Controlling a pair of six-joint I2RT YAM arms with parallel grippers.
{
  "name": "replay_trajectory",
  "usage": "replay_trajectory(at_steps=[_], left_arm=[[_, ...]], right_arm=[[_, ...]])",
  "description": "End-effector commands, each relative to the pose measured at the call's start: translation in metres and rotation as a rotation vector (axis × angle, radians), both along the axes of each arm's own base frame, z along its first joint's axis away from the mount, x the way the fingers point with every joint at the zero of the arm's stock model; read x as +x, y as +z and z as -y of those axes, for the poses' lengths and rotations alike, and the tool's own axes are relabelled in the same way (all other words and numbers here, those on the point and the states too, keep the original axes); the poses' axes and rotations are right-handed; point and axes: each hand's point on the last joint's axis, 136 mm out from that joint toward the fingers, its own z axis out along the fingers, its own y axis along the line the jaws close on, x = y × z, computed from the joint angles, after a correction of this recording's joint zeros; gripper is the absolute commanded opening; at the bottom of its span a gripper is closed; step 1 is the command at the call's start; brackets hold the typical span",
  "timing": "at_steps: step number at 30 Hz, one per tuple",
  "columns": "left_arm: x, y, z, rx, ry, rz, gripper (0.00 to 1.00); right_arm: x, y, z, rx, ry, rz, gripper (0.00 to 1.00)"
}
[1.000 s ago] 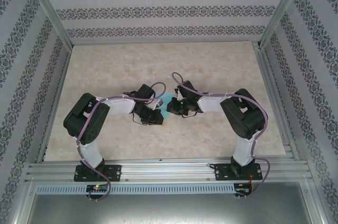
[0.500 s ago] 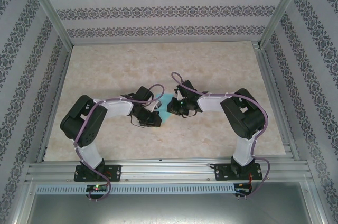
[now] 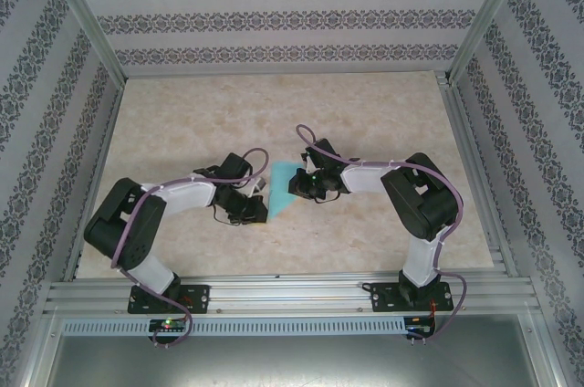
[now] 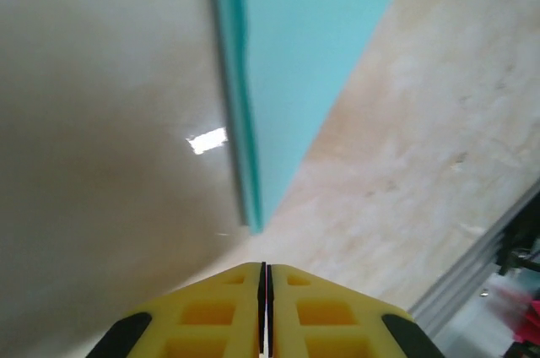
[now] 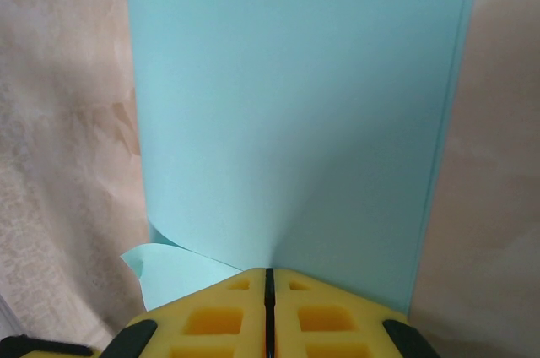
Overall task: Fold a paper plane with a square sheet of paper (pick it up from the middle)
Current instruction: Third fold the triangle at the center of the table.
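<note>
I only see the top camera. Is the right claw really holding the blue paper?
Observer: Yes. In the right wrist view, the right claw is shut on the near edge of the paper.
Operator: What about the left claw?
Observer: In its wrist view the left claw is shut with nothing in it. The paper lies just ahead of it, not touching.
Operator: Is the paper lying flat?
Observer: Not all of it. Beside the right claw, one corner curls up.

Right pincer (image 5: 268, 272) pinches the folded turquoise paper sheet (image 5: 295, 105).
</note>
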Motion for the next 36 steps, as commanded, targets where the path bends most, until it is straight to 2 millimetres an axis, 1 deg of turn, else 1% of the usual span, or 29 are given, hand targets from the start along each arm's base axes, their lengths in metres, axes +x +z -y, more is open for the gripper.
replay_trajectory(at_steps=[1, 4, 6, 8, 11, 13, 14, 16, 19, 22, 24, 26, 29, 32, 36], left_arm=[[0.009, 0.028, 0.011, -0.097, 0.020, 0.032, 0.16], [0.021, 0.041, 0.027, -0.185, 0.024, 0.053, 0.20], [0.029, 0.040, 0.034, -0.202, 0.026, 0.054, 0.20], [0.035, 0.031, 0.036, -0.181, 0.031, 0.043, 0.22], [0.043, 0.015, 0.036, -0.151, 0.038, 0.029, 0.21], [0.045, -0.003, 0.026, -0.063, 0.058, 0.019, 0.19], [0.043, -0.010, 0.022, -0.033, 0.060, 0.011, 0.18], [0.033, -0.021, 0.014, 0.005, 0.049, -0.022, 0.16], [0.016, -0.032, 0.005, 0.029, 0.029, -0.053, 0.15], [0.002, -0.042, -0.008, 0.095, 0.012, -0.080, 0.14], [-0.001, -0.044, -0.010, 0.098, 0.013, -0.082, 0.14], [0.001, -0.044, -0.008, 0.088, 0.013, -0.080, 0.14], [0.007, -0.041, -0.004, 0.075, 0.022, -0.070, 0.13], [0.012, -0.039, 0.000, 0.061, 0.030, -0.062, 0.13], [0.015, -0.038, 0.002, 0.059, 0.030, -0.057, 0.13]], right_arm=[[-0.008, -0.028, 0.028, -0.140, -0.041, -0.053, 0.11], [-0.007, -0.027, 0.026, -0.135, -0.043, -0.052, 0.11], [-0.006, -0.026, 0.025, -0.132, -0.043, -0.051, 0.11], [-0.007, -0.027, 0.024, -0.132, -0.041, -0.052, 0.12], [-0.007, -0.025, 0.025, -0.132, -0.041, -0.050, 0.12], [-0.007, -0.023, 0.025, -0.132, -0.039, -0.045, 0.12], [-0.007, -0.022, 0.025, -0.130, -0.038, -0.040, 0.12], [-0.005, -0.018, 0.024, -0.121, -0.036, -0.031, 0.13], [0.000, -0.007, 0.020, -0.102, -0.028, -0.006, 0.14], [0.006, 0.007, 0.016, -0.077, -0.019, 0.024, 0.14], [0.009, 0.019, 0.012, -0.050, -0.017, 0.049, 0.15], [0.012, 0.035, 0.005, -0.001, -0.011, 0.085, 0.15], [0.008, 0.052, -0.005, 0.047, 0.006, 0.119, 0.15], [-0.004, 0.053, -0.016, 0.077, 0.020, 0.116, 0.13], [-0.018, 0.039, -0.030, 0.093, 0.028, 0.092, 0.12]])
